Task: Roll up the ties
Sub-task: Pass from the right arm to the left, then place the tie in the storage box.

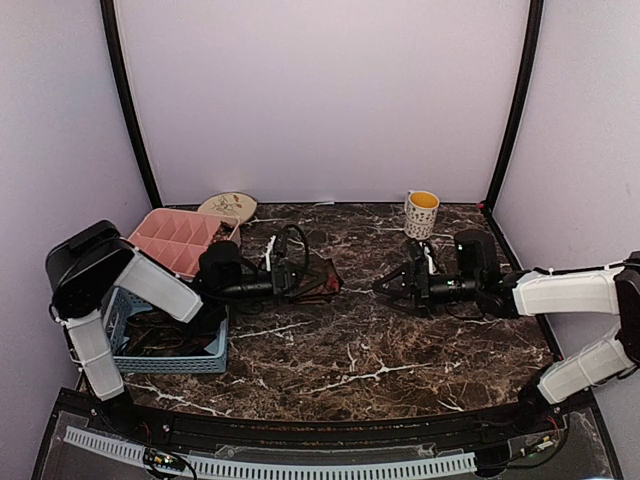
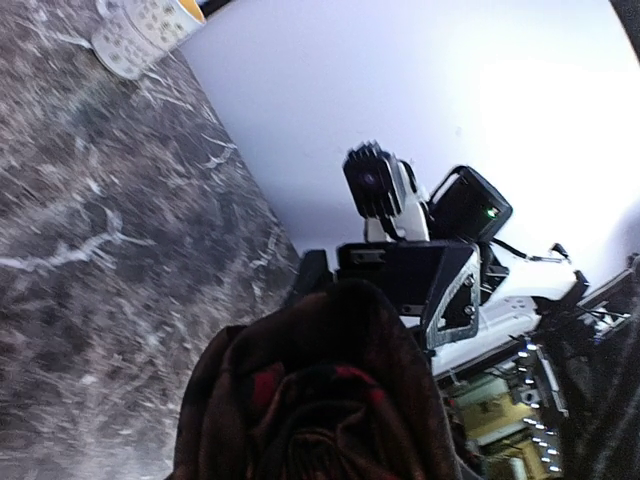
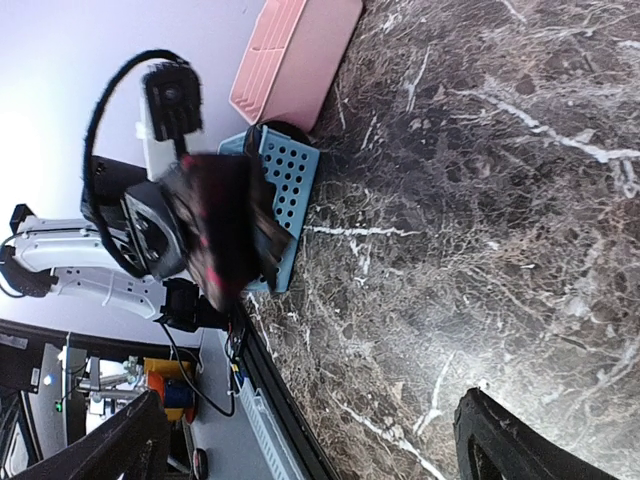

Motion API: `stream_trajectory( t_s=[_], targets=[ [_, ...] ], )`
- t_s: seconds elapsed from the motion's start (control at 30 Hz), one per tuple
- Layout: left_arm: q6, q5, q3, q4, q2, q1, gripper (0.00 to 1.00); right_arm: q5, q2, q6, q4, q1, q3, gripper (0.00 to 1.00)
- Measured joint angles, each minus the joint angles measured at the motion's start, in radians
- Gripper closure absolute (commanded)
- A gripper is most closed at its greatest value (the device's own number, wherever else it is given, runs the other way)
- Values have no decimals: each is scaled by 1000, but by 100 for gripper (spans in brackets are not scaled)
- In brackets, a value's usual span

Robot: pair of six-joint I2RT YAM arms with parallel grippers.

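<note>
My left claw (image 1: 312,281) clamps a coiled tie (image 2: 320,400). My right claw (image 1: 386,285) gapes wide opposite. Basket (image 1: 205,361), tray (image 1: 160,228) and mug (image 1: 421,214) stand nearby.

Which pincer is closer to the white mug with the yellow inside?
Right. The right pincer hangs open just near-side and left of the white patterned mug with yellow inside; the left pincer, gripping a dark reddish rolled fabric tie, is farther left.

Top cam high behind arm bases, looking down over whole table (image 1: 350,350) to far edge, wrist cams low, rolled sideways, facing each other, left sees right arm (image 2: 468,208), right sees left arm (image 3: 70,250), both share the tie (image 2: 320,400).
</note>
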Motion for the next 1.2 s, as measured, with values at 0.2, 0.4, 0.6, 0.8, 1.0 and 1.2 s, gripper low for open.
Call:
stream_trajectory(
  t_s=[0.2,0.4,0.6,0.8,1.0,1.2],
  targets=[
    [285,-28,151,-671,-273,194,67,15,-15,-49,-92,-20,3,2],
    [604,-174,499,-1320,-296,399,68,14,-14,-69,-129,-20,22,3],
    [812,-306,723,-1687,-229,510,70,6,-6,-72,-134,-20,31,3],
    [930,-446,754,-1900,-152,582,72,-9,11,-67,-118,-20,31,3],
    [965,-492,754,-1981,-133,673,73,-27,40,-52,-93,-20,31,3],
    [925,-505,702,-1954,-170,702,72,-28,56,-53,-83,-20,31,3]
  ],
)
